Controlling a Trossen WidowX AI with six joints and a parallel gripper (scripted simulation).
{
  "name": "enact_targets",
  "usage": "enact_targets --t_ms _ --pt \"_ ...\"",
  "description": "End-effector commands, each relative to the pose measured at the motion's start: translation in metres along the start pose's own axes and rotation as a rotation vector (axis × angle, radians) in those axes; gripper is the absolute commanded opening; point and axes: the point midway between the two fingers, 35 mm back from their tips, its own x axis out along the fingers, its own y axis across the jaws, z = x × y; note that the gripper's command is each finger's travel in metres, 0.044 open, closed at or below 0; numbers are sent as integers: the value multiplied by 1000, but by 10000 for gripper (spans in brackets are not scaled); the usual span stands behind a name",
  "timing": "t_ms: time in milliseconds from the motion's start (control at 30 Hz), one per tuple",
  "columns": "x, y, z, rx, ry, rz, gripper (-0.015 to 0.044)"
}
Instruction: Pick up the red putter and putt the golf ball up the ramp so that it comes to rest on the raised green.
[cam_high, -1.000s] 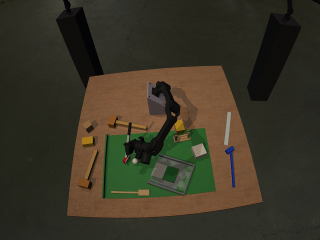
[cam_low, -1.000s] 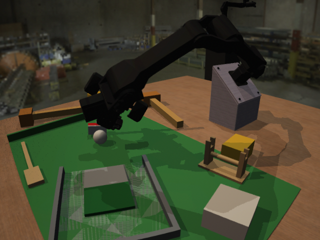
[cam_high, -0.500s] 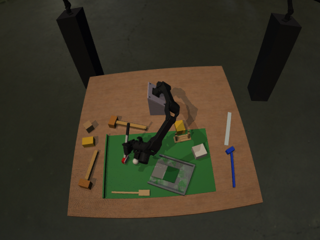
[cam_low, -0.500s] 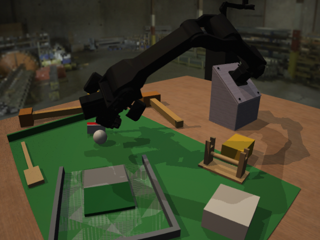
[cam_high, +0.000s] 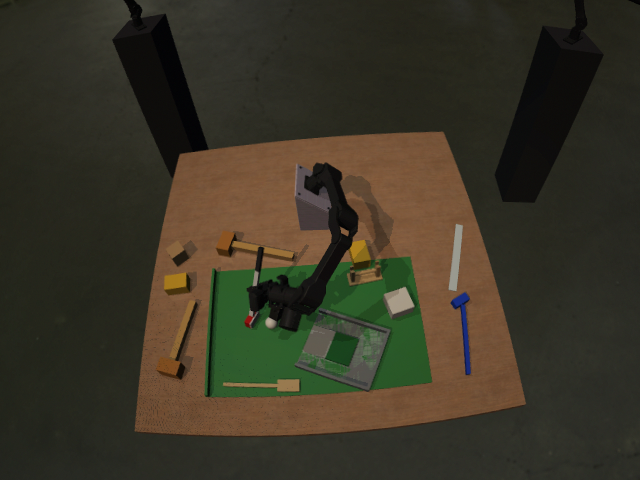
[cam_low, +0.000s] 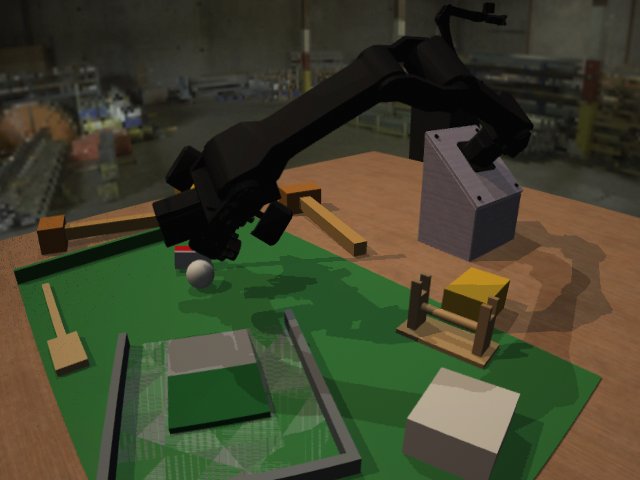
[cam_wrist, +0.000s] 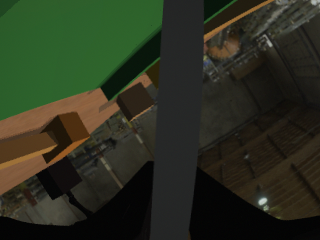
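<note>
While the tool (cam_high: 256, 298) stays out of clear sight under the arm's dark wrist in the top and exterior views, its jaws are clenched on the shaft of the red putter (cam_high: 254, 294), and the wrist view backs this with the grey shaft running straight out from between the black jaws to the edge of the picture. That settles the first part of the job: the putter is picked up and carried low over the green mat (cam_high: 242, 356).

Below the tool, the putter's red head sits right down by the mat, and the golf ball (cam_high: 270, 322) lies just beside it, on the side facing the ramp. From the exterior view the head appears to be directly behind the ball, perhaps touching it, though the wrist hides the gap and I cannot say for sure.

Beyond the ball, further from the tool, stands the grey-framed ramp (cam_low: 206, 351), whose grey slope rises to the raised green (cam_low: 217, 395). The ball is still on the flat mat, short of the frame's opening.

What remains, by my reading, is the stroke itself: a push through the ball toward the slope, firm enough to climb it yet soft enough for the ball to stop on the green square rather than roll off its far edge.
</note>
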Motion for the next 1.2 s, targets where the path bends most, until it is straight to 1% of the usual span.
enact_targets --t_ms 0,100,167,367,600,1167 --pt "-58 6 19 1 -26 -18 0" --pt "-96 15 25 1 -25 -20 0" --pt "-105 18 25 1 -25 -20 0" --pt "-108 12 19 1 -25 -20 0" --pt "-121 -18 -19 2 -24 -22 0" --pt "-120 -16 -14 11 -33 -18 0"
